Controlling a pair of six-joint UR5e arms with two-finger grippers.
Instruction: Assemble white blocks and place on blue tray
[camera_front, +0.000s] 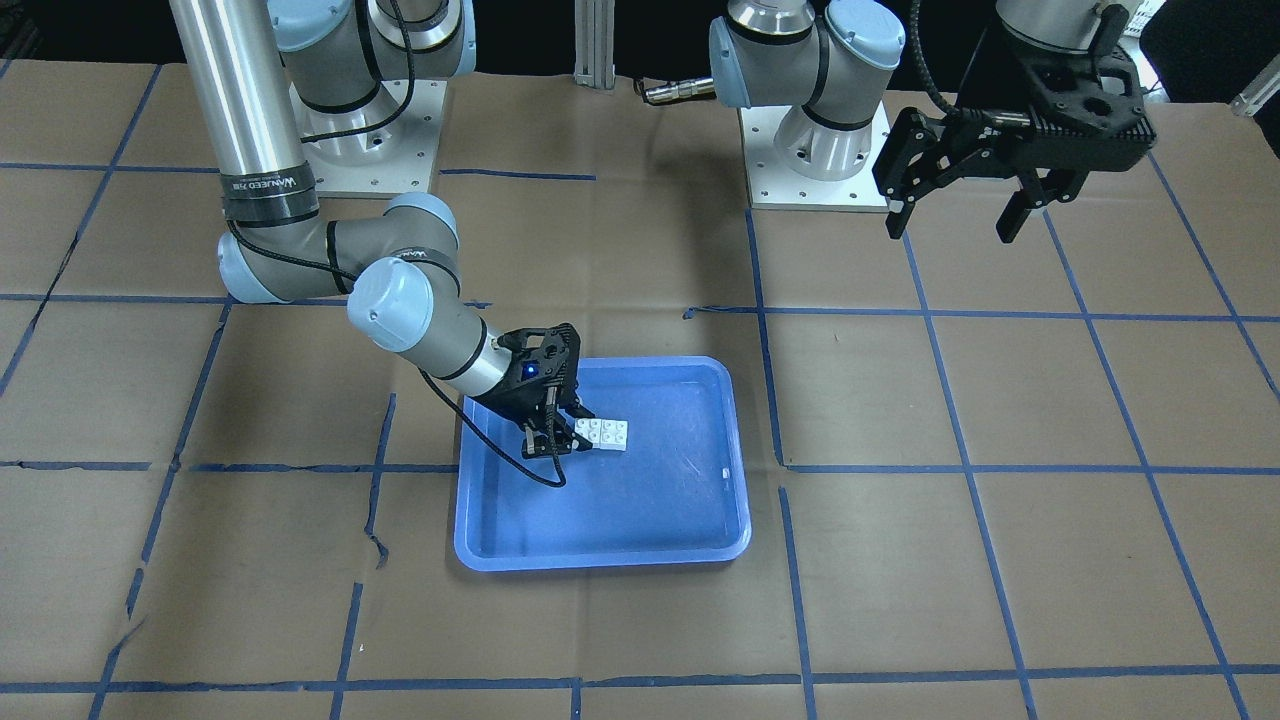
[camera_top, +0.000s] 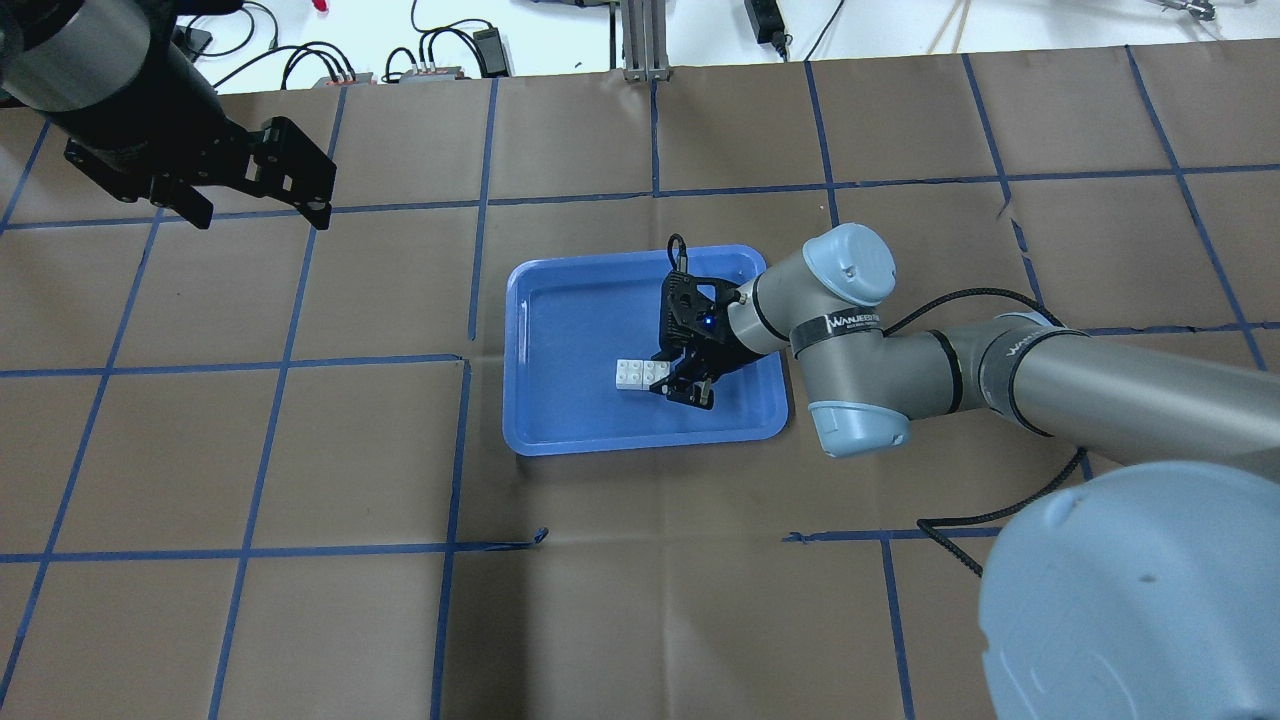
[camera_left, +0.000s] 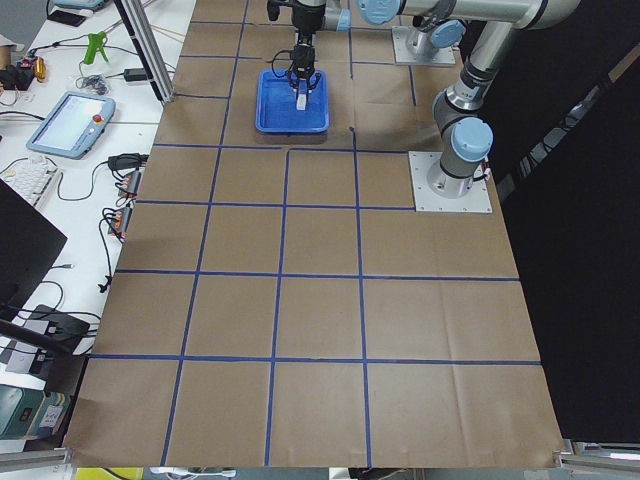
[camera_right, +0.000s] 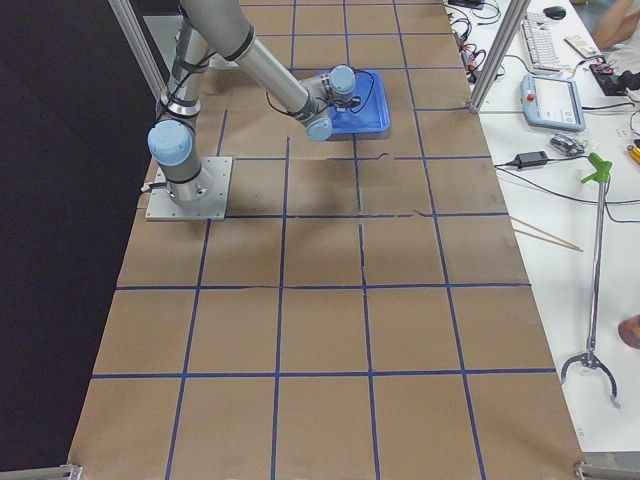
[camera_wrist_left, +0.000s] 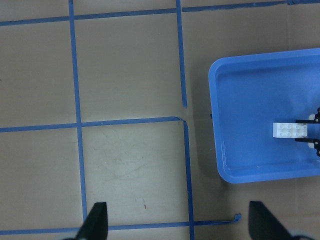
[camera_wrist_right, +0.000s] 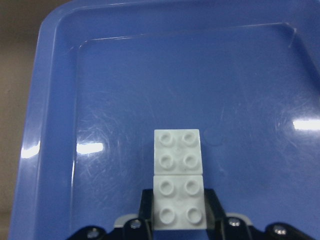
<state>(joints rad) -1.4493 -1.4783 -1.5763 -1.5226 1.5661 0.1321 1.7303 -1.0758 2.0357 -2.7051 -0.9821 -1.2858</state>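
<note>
Right tool (camera_front: 560, 432): jaws closed to a narrow gap on the flat side walls of the nearer brick of the white blocks (camera_wrist_right: 178, 165). Grip sits low, studs up and uncovered.

Just ahead of the jaws, the second brick butts against the first, end to end, with a thin seam between. Whether the two are locked together cannot be told.

Handling, judged: hard plastic, stiff, very light, with smooth walls that could slip under a loose pinch. The best hold is across opposite side walls, never on the studs. Held at one end, the outer brick hangs off the joint alone.

Under the tool: blue tray (camera_wrist_right: 45, 100). The blocks lie on its glossy, scuffed floor and would likely slide if nudged.

Around that: the brown desk (camera_front: 900, 550) with blue tape lines.

Far off: left tool (camera_front: 950, 228), spread wide, empty, above the desk.
</note>
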